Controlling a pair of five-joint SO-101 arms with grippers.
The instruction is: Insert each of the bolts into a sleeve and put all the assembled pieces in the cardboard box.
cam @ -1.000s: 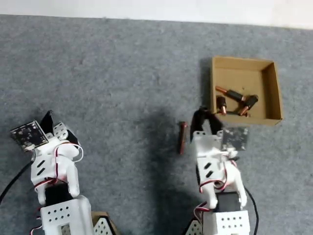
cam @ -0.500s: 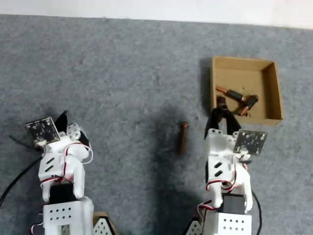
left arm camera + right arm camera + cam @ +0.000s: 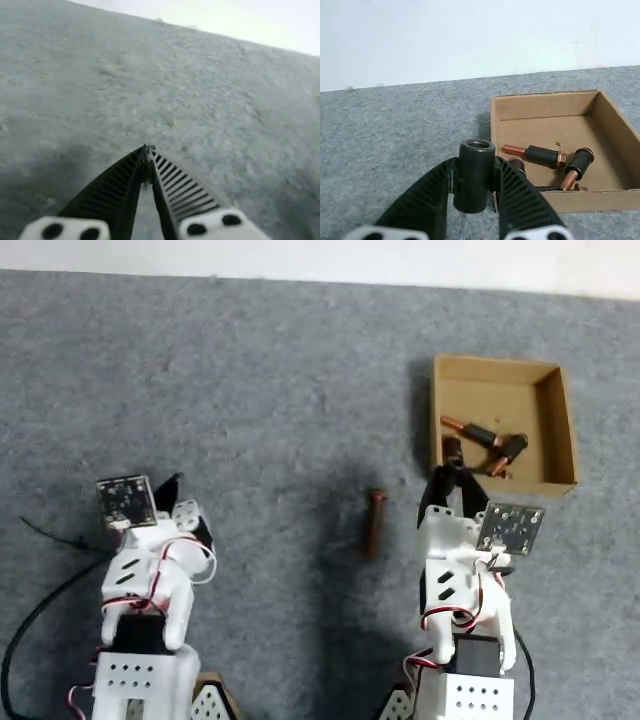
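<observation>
Left gripper [image 3: 148, 151], lower left of the high view, is clenched tip to tip over grey carpet [image 3: 250, 390], the right gripper [image 3: 474, 181], lower right, grasps an upright black sleeve [image 3: 472, 169], a copper bolt [image 3: 373, 523] lies at centre, and assembled pieces [image 3: 478, 432] lie inside the cardboard box [image 3: 566, 425], upper right.

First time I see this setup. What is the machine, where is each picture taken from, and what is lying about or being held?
Two small white robot arms sit side by side: the left arm and the right arm. One picture looks down from above; the other two come from a camera on each wrist. The left gripper is shut and empty over the grey mat. The right gripper is clamped on an upright black sleeve. One copper bolt lies loose on the mat between the arms. The cardboard box holds a few finished bolt-and-sleeve pieces.
</observation>
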